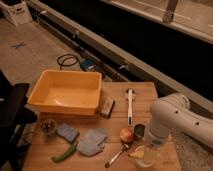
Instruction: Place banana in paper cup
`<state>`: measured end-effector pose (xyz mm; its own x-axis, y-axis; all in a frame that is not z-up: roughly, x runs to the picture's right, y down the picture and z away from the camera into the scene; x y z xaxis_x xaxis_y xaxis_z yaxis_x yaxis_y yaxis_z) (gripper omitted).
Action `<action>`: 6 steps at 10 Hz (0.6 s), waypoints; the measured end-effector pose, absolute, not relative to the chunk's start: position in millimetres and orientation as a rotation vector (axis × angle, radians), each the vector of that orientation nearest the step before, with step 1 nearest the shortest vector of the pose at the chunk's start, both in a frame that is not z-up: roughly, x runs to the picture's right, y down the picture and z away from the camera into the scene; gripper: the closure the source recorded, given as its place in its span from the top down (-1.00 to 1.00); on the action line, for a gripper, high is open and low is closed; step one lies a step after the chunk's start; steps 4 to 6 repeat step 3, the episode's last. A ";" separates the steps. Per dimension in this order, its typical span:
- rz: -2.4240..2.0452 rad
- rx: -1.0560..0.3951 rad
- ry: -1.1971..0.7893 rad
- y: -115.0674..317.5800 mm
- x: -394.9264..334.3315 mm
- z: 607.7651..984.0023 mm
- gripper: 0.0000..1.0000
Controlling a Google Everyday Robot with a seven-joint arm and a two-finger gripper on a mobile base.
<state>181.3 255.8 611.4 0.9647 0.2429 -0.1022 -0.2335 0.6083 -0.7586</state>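
Observation:
The paper cup [146,159], clear and wide-mouthed, stands at the table's front right edge. A small yellow piece, the banana [135,154], shows at the cup's left rim; whether it lies inside or against the rim I cannot tell. My gripper [147,148] hangs straight down from the white arm [172,120], right over the cup and partly hiding it.
A round orange-red apple [126,134] and a dark metal cup [139,131] sit just behind the paper cup. A spoon [116,156] lies to its left. Further left are a green pepper [65,151], two blue-grey sponges [91,143] and a yellow bin [67,92]. A white brush [130,104] lies behind.

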 end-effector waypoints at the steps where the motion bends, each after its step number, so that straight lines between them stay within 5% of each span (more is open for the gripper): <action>1: 0.275 -0.848 -0.005 242.6 183.7 606.1 0.28; 6: 0.270 -0.815 0.001 224.3 185.2 601.0 0.28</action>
